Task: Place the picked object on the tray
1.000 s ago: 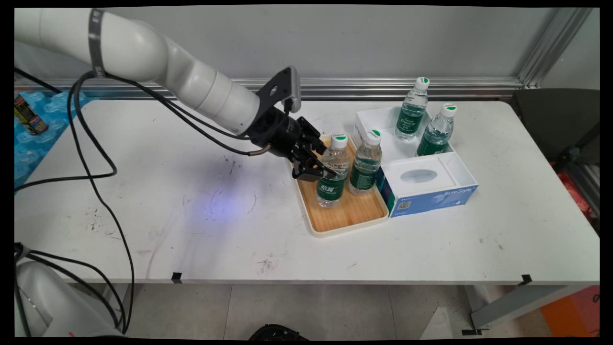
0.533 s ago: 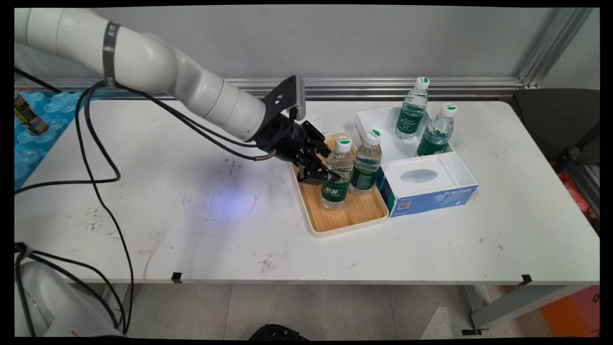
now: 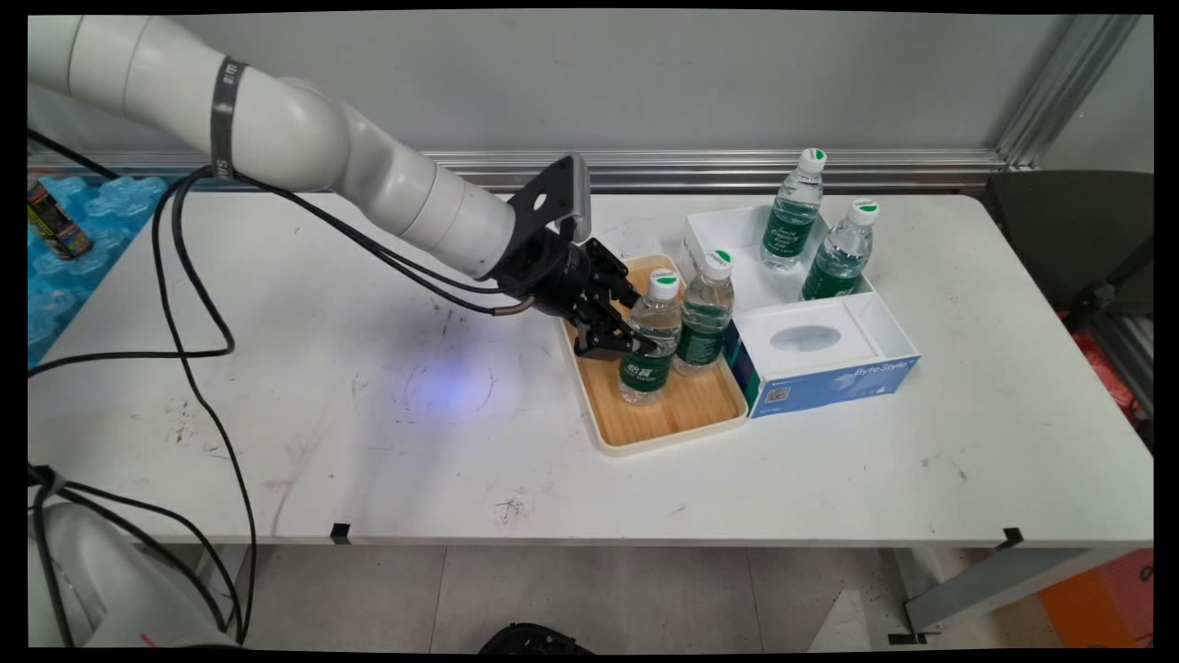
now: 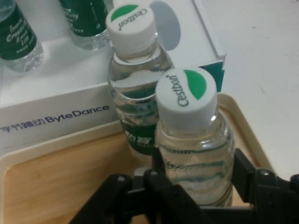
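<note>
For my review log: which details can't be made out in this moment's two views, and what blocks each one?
- Base of the gripped bottle: hand view, the gripper linkage covers it.
- Its label text: main view, too small and partly behind the gripper.
- The two far bottles: hand view, cut off by the top edge.
- Space under the box's front panel: main view, the panel covers it.
- The can at the left: print too small.
</note>
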Robot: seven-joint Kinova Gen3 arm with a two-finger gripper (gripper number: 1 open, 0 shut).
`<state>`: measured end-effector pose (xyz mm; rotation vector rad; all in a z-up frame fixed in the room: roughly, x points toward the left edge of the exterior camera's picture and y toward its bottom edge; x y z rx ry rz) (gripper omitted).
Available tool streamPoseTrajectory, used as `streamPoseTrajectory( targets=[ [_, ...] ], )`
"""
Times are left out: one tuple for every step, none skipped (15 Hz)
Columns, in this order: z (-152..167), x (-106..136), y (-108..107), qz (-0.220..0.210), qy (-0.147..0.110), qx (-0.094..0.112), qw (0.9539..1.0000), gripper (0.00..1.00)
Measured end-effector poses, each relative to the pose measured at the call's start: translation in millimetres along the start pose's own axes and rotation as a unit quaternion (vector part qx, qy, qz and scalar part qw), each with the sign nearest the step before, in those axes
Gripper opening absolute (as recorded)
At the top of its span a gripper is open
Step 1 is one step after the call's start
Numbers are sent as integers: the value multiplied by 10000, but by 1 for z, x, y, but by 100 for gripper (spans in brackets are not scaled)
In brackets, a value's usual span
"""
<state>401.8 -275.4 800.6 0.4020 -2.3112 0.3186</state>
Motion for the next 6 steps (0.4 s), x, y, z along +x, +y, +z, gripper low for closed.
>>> streamPoseTrajectory(
  targets=[
    [1, -1, 0, 4, -3, -3, 10000, 0],
    [2, -1, 0, 13, -9, -14, 10000, 0],
    [3, -2, 0, 21, -12, -20, 10000, 100],
    [4, -3, 0, 30, -15, -27, 10000, 100],
    [4, -3, 0, 39, -18, -31, 10000, 100],
    [4, -4, 0, 46, -21, -30, 10000, 100]
  ],
)
